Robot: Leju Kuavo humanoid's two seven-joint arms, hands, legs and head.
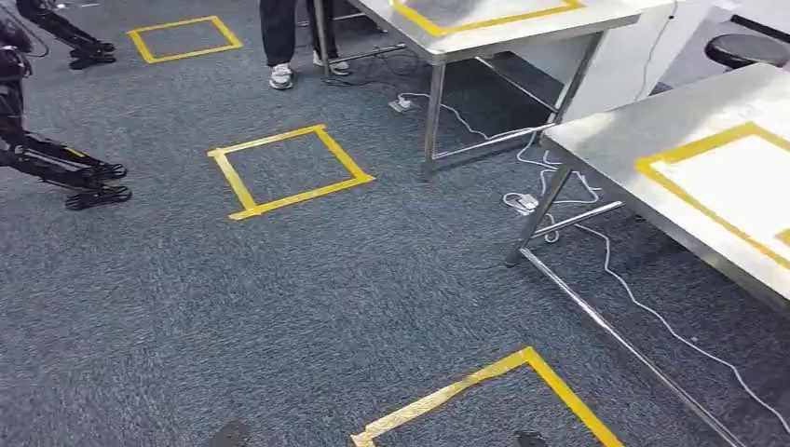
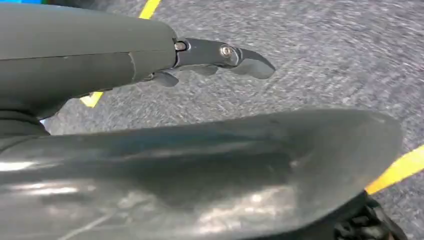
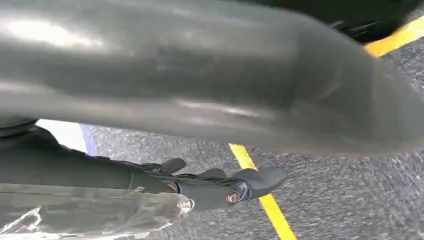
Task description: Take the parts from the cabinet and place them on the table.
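L hand (image 2: 220, 62) fingers out, empty | R hand (image 3: 220, 182) grip unclear | table (image 1: 633, 130) cut off

A near table (image 1: 643, 130) stands at the right, with a second table (image 1: 484, 33) behind it and a cable (image 1: 643, 307) on the floor beneath. A person's legs (image 1: 279, 37) stand left of the far table. Tape squares (image 1: 289, 170) lie on the carpet (image 1: 279, 298) to the left.

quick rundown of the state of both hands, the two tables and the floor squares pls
left hand: fingers extended, holding nothing
right hand: fingers extended; something clear and crinkled beside it, grip unclear
near table: bare, yellow tape outline on top
far table: yellow tape outline on top
floor square: nothing inside
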